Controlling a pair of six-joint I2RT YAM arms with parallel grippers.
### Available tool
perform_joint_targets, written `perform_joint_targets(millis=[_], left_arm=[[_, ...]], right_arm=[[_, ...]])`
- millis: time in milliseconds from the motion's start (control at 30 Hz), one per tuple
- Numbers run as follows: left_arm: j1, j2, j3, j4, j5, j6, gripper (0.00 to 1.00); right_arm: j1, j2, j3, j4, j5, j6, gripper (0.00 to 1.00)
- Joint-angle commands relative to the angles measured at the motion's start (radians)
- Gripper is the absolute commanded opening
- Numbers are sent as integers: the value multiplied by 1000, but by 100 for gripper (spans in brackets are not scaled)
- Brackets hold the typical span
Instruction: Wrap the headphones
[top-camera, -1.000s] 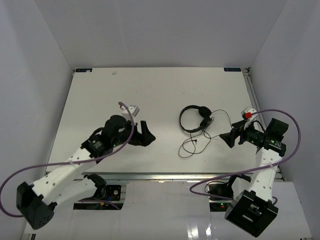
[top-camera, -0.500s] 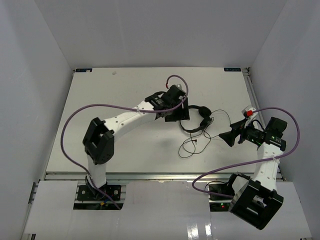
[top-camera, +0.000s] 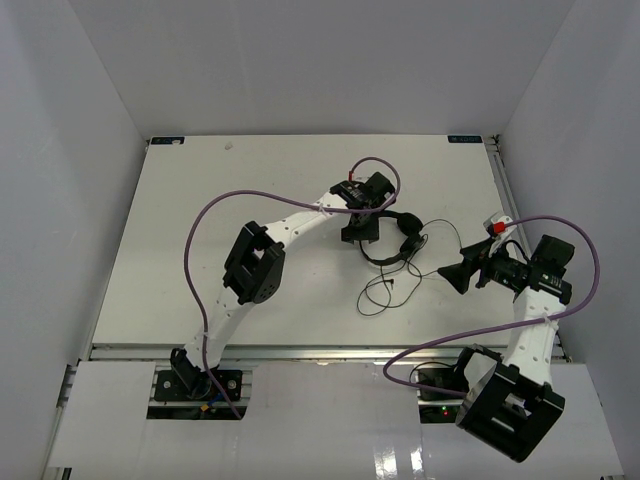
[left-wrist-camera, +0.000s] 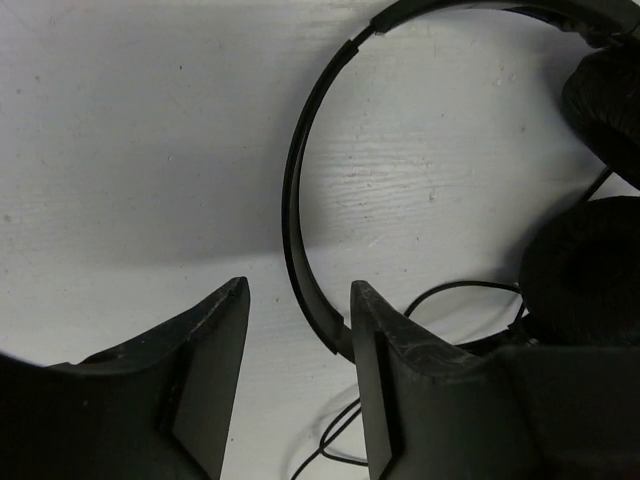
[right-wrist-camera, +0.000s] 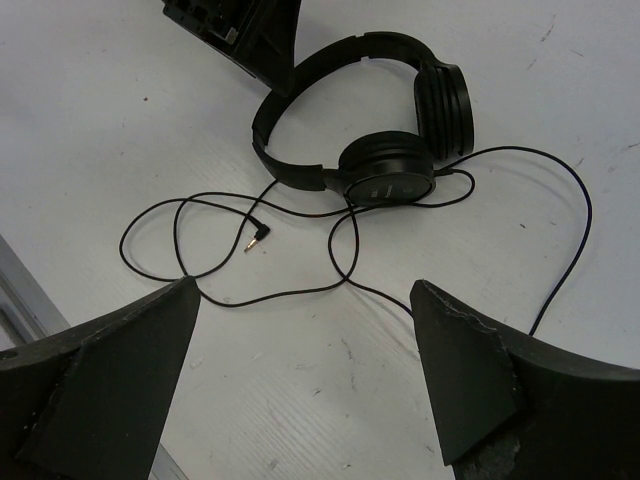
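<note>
The black headphones (top-camera: 408, 245) lie flat right of the table's centre, with the thin cord (top-camera: 378, 297) looped loosely toward the near edge. My left gripper (top-camera: 360, 232) is open at the left side of the headband (left-wrist-camera: 291, 200), its jaws (left-wrist-camera: 298, 290) low over the table on either side of the band's lower part, which runs close to the right finger. My right gripper (top-camera: 448, 276) is open and empty, right of the cord. In the right wrist view (right-wrist-camera: 305, 288) the earcups (right-wrist-camera: 385, 172), the cord loops (right-wrist-camera: 200, 272) and the plug (right-wrist-camera: 258, 238) lie ahead of it.
Purple robot cables (top-camera: 210, 225) arch over the left arm and the right arm. The white table (top-camera: 200, 200) ends at a metal rail along the near edge (top-camera: 320, 350). Grey walls enclose the left, back and right sides.
My left arm has swung from the left middle of the table across to the headphones, and its open jaws now straddle the headband. The right gripper has barely moved.
</note>
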Motion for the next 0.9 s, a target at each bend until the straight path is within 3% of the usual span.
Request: perform_joint_targets(millis=[0, 867], left_arm=[[14, 10, 34, -11, -48, 54, 54], [57, 129, 65, 198, 88, 318, 41]], right_arm=[[-7, -23, -4, 18, -37, 0, 93], [-17, -13, -9, 18, -72, -4, 93]])
